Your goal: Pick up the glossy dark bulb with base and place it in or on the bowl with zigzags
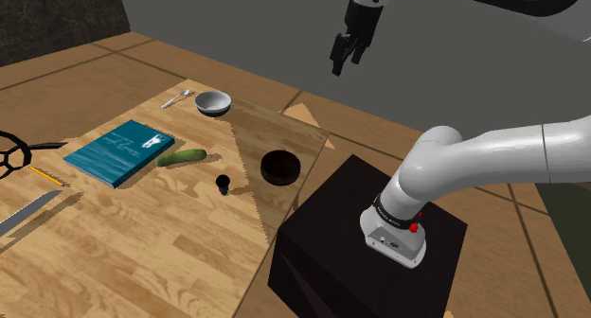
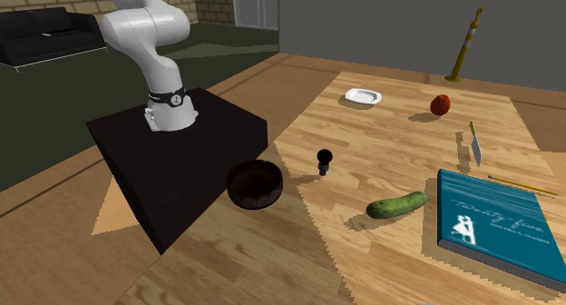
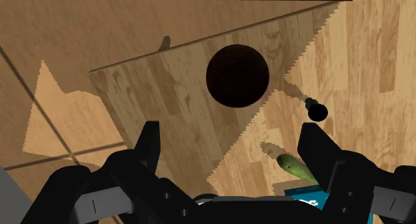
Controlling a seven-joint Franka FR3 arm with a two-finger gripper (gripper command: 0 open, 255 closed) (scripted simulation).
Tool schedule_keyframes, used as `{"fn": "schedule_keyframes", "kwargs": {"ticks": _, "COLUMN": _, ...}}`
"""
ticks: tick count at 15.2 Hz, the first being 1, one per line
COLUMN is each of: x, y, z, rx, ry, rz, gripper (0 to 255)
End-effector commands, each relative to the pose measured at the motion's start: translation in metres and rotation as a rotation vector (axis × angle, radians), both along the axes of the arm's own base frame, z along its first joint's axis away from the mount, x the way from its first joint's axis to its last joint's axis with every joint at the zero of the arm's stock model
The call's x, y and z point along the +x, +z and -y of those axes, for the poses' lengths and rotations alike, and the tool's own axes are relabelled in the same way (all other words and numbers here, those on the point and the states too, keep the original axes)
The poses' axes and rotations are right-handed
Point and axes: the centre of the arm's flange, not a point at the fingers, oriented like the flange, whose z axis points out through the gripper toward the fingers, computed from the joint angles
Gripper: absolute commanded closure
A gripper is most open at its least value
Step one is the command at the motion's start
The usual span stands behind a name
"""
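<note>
The bulb [image 1: 223, 184] is glossy black, the bowl [image 1: 280, 167] dark brown, the cucumber [image 1: 182, 157] green, the book [image 1: 119, 151] teal with white lettering, the worktop [image 1: 142, 240] pale wood grain, the gripper [image 1: 338, 68] black.

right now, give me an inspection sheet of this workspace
surface: wooden table, part of it under a shadow with a zigzag edge
job's things: dark bulb upright on its base, apart from the dark bowl; bowl empty
clutter: book, cucumber, grey dish, knife, pencil, red round thing
grippers: gripper open, high above the table, holding nothing
cables: nothing seen
surroundings: black stand, sofa
</note>
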Motion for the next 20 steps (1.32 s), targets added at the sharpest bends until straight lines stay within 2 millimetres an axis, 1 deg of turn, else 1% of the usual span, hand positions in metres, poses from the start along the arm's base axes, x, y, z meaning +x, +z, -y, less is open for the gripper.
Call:
{"fn": "schedule_keyframes", "kwargs": {"ticks": 1, "x": 0.0, "y": 0.0, "z": 0.0, "rx": 0.0, "ry": 0.0, "rz": 0.0, "gripper": 0}}
{"fn": "schedule_keyframes", "kwargs": {"ticks": 20, "x": 0.082, "y": -0.198, "z": -0.135, "rx": -0.045, "ry": 0.002, "rz": 0.031, "gripper": 0}}
